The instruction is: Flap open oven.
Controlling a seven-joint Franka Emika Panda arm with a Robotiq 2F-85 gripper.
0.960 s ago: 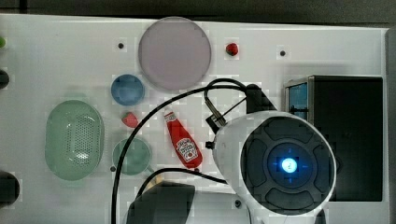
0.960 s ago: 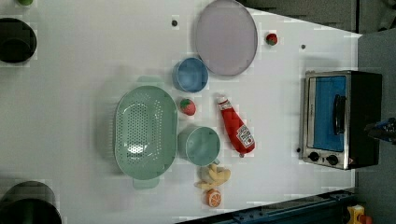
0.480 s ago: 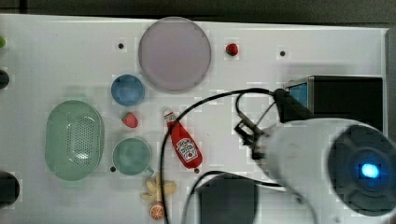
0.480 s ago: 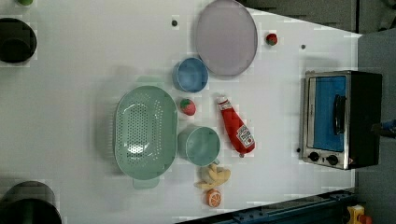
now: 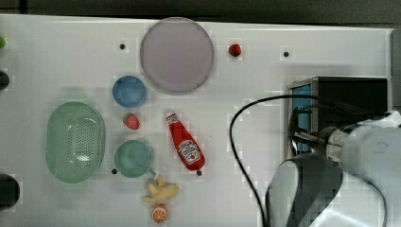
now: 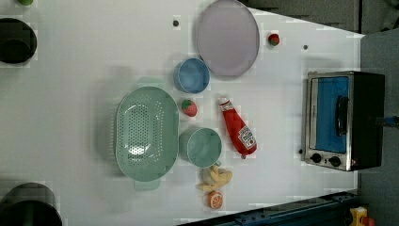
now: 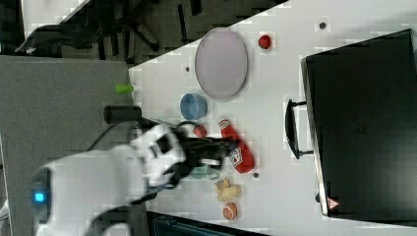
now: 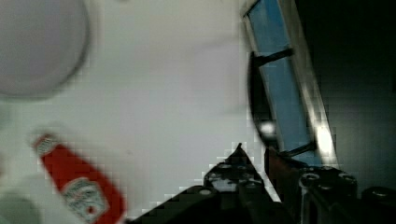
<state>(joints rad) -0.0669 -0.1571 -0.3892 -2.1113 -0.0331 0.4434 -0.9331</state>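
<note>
In the top view we've got the oven [image 5: 350,94] sitting at the top view's right end of the white table [image 5: 255,198], with its blue glass front facing the top view's left. The white arm [image 5: 373,156] hangs over the oven's lower corner and covers part of it, and a black cable [image 5: 234,142] loops out across the table beside it. The ketchup bottle [image 5: 185,146] lies flat mid-table, well apart from the oven.

In the left view the oven is at the left view's right edge and nice and clear. The door is shut flat against the silver frame, the bar handle [image 6: 342,115] runs across the glass, and the two knobs [image 6: 325,160] sit at one end of the front.

In the right view the oven's black top takes up the right view's right side, and the handle sticks out from the closed door toward the right view's left. The arm comes in from the right view's lower left.

In the wrist view the gripper [image 8: 257,161] is still well above the handle. Its jaws stand a little apart with nothing clamped between them. No finger touches the bar.
</note>
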